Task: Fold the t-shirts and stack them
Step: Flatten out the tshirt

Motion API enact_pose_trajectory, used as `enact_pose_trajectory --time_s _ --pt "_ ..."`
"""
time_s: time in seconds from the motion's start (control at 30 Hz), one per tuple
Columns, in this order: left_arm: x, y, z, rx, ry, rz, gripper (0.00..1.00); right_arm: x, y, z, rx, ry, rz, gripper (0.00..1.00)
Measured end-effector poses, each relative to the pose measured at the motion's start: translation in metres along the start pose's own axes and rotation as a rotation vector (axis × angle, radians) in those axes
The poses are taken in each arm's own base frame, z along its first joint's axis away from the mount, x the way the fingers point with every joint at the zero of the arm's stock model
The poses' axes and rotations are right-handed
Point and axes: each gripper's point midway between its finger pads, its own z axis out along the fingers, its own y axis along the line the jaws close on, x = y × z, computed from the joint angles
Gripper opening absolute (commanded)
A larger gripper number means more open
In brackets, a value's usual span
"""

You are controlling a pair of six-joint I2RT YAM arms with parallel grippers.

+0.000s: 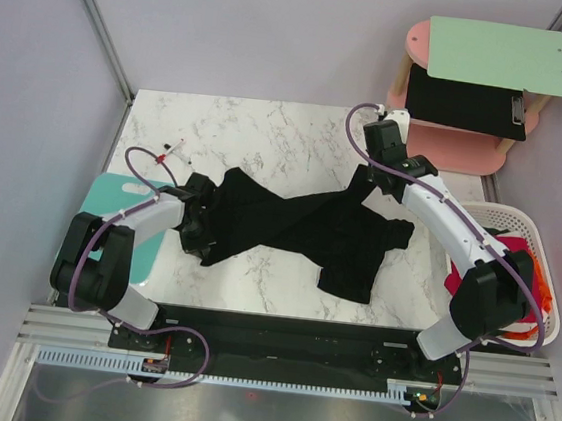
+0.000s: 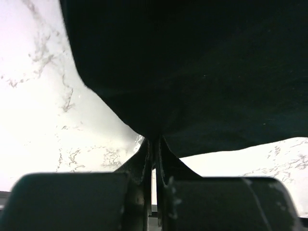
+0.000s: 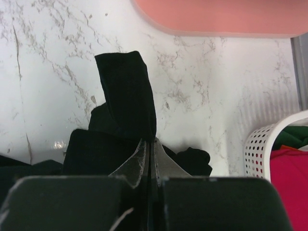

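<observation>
The left gripper [image 2: 153, 143] has its two fingers pressed together on a fold of the large, soft, all-black cloth t-shirt [image 1: 294, 227], pinching it at the garment's left end near the left edge of the white marble-patterned table [image 1: 269, 134]. The right gripper [image 3: 150, 143] is likewise clamped narrow on black cloth. It grips the shirt's far right part, and a tongue of the fabric stands up just beyond the fingertips. Between the two grips the single black shirt lies rumpled on the tabletop. Its long axis runs left to right across the table, and a loose flap points toward the near edge on the right side. On the table's right end stands one white perforated plastic basket [image 1: 502, 212]. It holds one crimson-red cloth shirt [image 3: 288, 187], and a bit of orange fabric [image 1: 545, 297] hangs at its outer side; a patch of green cloth also shows inside, too small to identify. One flat teal cutting board [image 1: 101, 197] lies under the left arm. At the far right a round pink side table [image 1: 468, 155] carries one pale green board [image 1: 498, 54] and, below it, one flat black clipboard [image 1: 463, 104].
</observation>
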Motion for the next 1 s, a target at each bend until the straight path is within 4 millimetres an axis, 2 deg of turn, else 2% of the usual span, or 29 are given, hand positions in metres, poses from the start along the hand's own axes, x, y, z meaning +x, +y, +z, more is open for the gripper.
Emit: enact_pose_trajectory --time_s 0.2,0.3,0.37,0.43,0.6,0.73,0.87,1.0 --pt "-0.009 -0.006 -0.001 0.01 -0.021 0.002 0.02 0.018 0.003 -0.002 -0.04 0.035 -0.013 0.0" --pt "-0.023 -0.013 -0.004 0.033 -0.076 0.003 0.02 0.02 0.0 -0.01 -0.055 0.025 -0.005 0.0" --pt "-0.035 -0.019 -0.015 0.058 -0.13 0.0 0.02 0.017 -0.003 -0.019 -0.073 0.008 0.006 0.0" --pt "-0.048 -0.026 -0.036 0.098 -0.2 -0.002 0.02 0.008 -0.006 -0.029 -0.087 -0.023 0.023 0.0" --pt "-0.086 -0.042 -0.104 0.197 -0.393 -0.006 0.02 -0.016 -0.013 -0.058 -0.136 -0.115 0.073 0.0" --pt "-0.108 -0.047 -0.159 0.241 -0.52 -0.004 0.02 -0.033 -0.018 -0.083 -0.184 -0.182 0.105 0.0" --pt "-0.117 -0.043 -0.209 0.265 -0.623 -0.009 0.02 -0.048 -0.027 -0.112 -0.23 -0.259 0.131 0.0" --pt "-0.114 -0.032 -0.264 0.302 -0.733 -0.022 0.02 -0.063 -0.041 -0.148 -0.278 -0.349 0.162 0.0"
